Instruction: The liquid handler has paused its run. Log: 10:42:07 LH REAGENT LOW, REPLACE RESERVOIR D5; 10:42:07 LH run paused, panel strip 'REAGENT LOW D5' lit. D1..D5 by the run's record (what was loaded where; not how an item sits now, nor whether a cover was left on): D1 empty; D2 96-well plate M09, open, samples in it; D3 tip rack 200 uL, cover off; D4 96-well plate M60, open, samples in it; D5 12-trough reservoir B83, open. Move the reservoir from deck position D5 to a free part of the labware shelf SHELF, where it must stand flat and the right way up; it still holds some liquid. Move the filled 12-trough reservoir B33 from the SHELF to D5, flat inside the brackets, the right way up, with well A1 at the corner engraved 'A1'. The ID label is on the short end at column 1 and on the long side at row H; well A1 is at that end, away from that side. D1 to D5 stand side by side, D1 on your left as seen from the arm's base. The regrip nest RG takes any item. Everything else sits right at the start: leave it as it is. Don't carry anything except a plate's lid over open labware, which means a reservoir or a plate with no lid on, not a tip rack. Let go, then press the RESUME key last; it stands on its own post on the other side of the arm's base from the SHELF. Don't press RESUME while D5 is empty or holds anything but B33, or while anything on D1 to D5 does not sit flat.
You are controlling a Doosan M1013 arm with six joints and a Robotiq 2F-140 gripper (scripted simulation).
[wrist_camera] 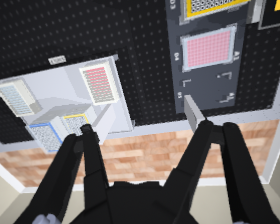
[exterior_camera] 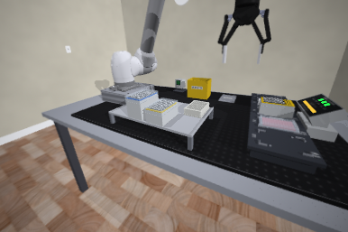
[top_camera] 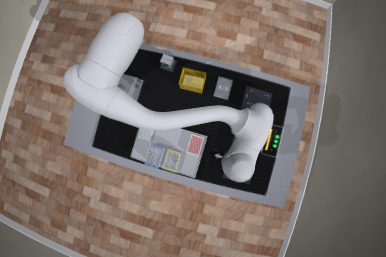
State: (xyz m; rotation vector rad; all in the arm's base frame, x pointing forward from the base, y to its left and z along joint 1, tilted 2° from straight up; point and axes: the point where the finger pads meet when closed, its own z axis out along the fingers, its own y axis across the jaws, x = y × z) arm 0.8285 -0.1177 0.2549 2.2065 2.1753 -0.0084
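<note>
My gripper (exterior_camera: pixel 241 57) hangs high above the table between the shelf and the deck, open and empty; its fingers also show in the wrist view (wrist_camera: pixel 141 122). The grey shelf (wrist_camera: pixel 66 95) carries a low red-topped item (wrist_camera: pixel 97 82), a white plate (wrist_camera: pixel 13 97), a blue-rimmed box (wrist_camera: pixel 45 134) and a yellow-rimmed box (wrist_camera: pixel 73 121). I cannot tell which of these are reservoirs. On the dark deck (exterior_camera: pixel 279 131), the position nearest the table's front edge shows bare brackets (wrist_camera: pixel 208 91). Beside it sit a pink well plate (wrist_camera: pixel 207 48) and a yellow-rimmed tip rack (wrist_camera: pixel 216 6). The arm hides the deck's front and middle positions in the overhead view.
A yellow bin (top_camera: pixel 193 79) and a small grey nest (top_camera: pixel 225 85) stand at the back of the mat. A panel with green lights (exterior_camera: pixel 317 103) stands right of the deck. A small green-faced box on a post (top_camera: pixel 167 61) stands near the arm's base.
</note>
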